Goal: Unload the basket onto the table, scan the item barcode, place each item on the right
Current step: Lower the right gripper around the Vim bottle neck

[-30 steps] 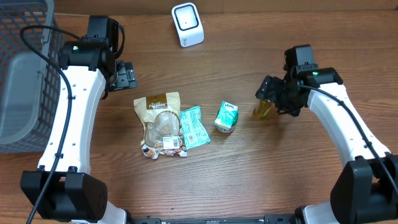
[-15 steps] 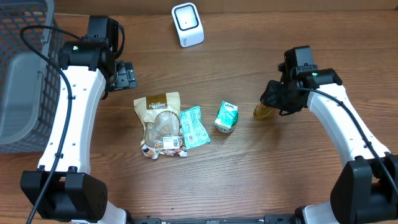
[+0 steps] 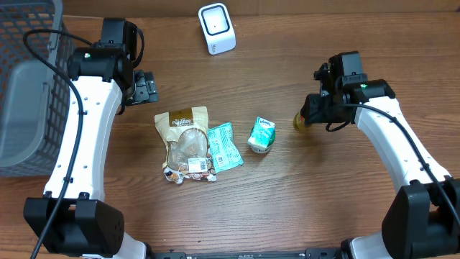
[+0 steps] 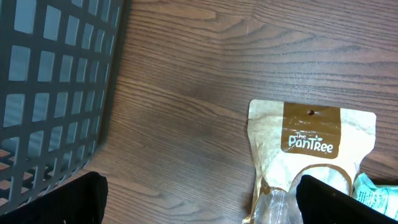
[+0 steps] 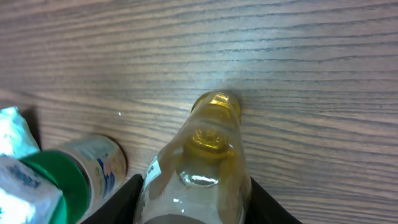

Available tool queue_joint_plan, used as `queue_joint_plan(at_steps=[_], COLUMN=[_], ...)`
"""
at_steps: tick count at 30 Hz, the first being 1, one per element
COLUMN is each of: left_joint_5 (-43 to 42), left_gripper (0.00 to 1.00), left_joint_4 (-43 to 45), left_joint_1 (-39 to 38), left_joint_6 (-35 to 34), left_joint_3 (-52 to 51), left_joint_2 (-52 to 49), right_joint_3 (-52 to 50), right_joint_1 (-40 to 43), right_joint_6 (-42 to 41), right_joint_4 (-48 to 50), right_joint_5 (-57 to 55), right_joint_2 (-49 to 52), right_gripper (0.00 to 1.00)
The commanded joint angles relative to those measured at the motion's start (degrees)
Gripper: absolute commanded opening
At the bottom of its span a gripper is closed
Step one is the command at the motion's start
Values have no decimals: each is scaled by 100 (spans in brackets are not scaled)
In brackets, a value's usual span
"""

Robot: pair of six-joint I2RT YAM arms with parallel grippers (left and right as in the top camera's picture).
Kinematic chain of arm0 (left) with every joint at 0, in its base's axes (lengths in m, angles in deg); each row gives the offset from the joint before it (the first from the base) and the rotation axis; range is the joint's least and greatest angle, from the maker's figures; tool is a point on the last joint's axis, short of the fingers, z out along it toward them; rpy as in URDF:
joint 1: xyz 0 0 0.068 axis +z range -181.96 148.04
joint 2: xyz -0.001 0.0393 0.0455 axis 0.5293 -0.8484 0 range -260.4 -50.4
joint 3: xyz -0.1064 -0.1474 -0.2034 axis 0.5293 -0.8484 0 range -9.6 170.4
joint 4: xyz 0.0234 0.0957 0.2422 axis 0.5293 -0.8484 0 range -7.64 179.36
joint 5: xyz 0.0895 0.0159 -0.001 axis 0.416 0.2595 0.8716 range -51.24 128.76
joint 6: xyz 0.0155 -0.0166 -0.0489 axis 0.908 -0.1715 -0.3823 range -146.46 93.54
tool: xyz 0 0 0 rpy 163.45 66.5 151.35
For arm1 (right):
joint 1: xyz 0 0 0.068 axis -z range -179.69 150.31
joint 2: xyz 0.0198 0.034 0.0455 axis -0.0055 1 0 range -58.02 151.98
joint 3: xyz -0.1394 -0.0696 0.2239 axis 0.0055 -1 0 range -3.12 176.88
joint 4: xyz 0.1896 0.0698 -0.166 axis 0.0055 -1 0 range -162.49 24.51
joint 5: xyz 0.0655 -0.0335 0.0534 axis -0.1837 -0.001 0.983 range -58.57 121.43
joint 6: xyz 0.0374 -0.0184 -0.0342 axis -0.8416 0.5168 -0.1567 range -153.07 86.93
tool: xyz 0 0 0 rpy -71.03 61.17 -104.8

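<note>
Overhead, the right gripper [image 3: 310, 115] pinches a small bottle [image 3: 300, 122] of yellow liquid, at 3 o'clock from the carton [image 3: 262, 134] and apart from it. The scanner [image 3: 216, 29] stands at 12 o'clock on the table [image 3: 302, 208], well apart from the bottle. The left gripper [image 3: 147, 88] hangs at 11 o'clock from the pouch [image 3: 185, 137], near the basket [image 3: 21, 86].

In the left wrist view, the fingers [image 4: 56, 199] are spread wide over the wood, with the pouch [image 4: 311, 155] at 4 o'clock.

In the right wrist view, both fingers [image 5: 127, 199] press on the sides of the bottle [image 5: 205, 155]; the carton [image 5: 62, 180] is at 8 o'clock
</note>
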Motion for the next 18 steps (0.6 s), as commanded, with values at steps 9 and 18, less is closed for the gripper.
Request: queue_joint_plan(at_steps=[9,18], left_joint_5=[74,74], left_gripper=[100,99], left_joint_4=[4,4], left_joint_1=[26,26], left_joint_6=[39,39], left_joint_3=[79,79], left_joint_2=[-26,-26], right_joint_3=[664,651], right_joint_1=[-26,-26], right_joint_6=[323,339], right_joint_4=[-1056,-1283], right_joint_5=[-55,-55], right_joint_2=[24,24], right_gripper=[41,41])
